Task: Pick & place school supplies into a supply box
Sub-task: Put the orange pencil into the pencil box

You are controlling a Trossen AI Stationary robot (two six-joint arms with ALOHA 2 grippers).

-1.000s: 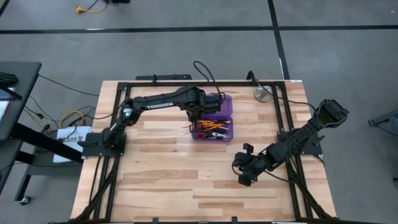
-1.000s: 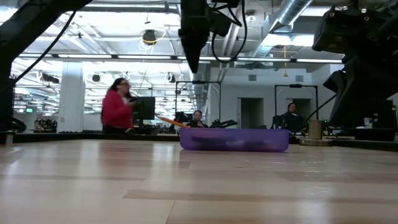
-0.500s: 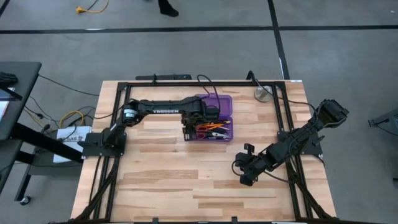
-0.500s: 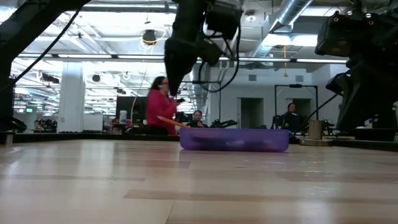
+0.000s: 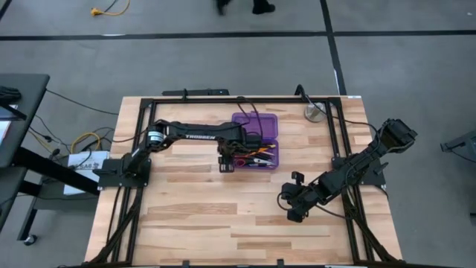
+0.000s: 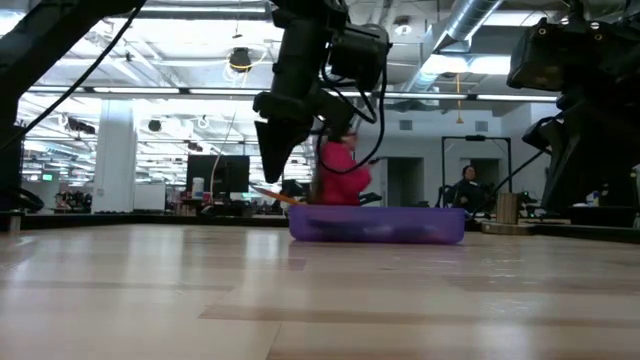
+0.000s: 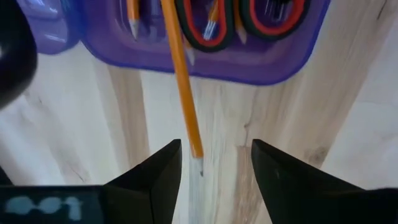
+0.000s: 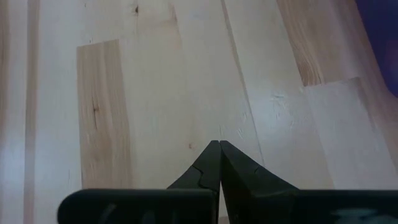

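Left pincer (image 7: 214, 165) agape, pencil (image 7: 180, 81) overhanging box (image 7: 261, 62)

Pale wooden table (image 5: 193, 216) of butcher-block planks, framed by black rails.

Resting on it: translucent purple supply box (image 5: 255, 141) toward the far middle, lid open, packed with orange pencils, black pens and red-and-black scissors (image 7: 211, 31). One orange pencil (image 7: 181, 81) sticking out over the box's rim, tip up in the air just beside the box. Round silver metal cylinder standing at the far right corner, well apart from the box. Black arm bases bolted at the left and right edges.
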